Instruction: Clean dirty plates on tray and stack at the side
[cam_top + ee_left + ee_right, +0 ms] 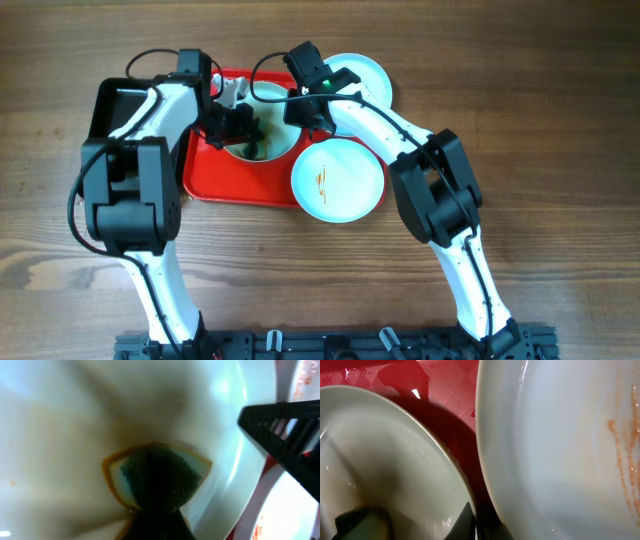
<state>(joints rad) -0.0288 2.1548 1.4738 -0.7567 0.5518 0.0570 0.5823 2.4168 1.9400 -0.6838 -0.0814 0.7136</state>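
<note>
The red tray (230, 185) holds a white plate (280, 148) at its middle. My left gripper (243, 128) is shut on a green-and-yellow sponge (157, 477) and presses it onto this plate (60, 435). My right gripper (300, 108) is shut on the plate's right rim (477, 522). A second plate (338, 178) with orange streaks overlaps the tray's right edge and lies beside the held one in the right wrist view (560, 450). A third plate (362, 74) lies at the back right, mostly over the tray.
A black tray (108, 100) sits left of the red tray, mostly hidden under my left arm. Both arms crowd over the back of the red tray. Wooden table (540, 120) lies all around.
</note>
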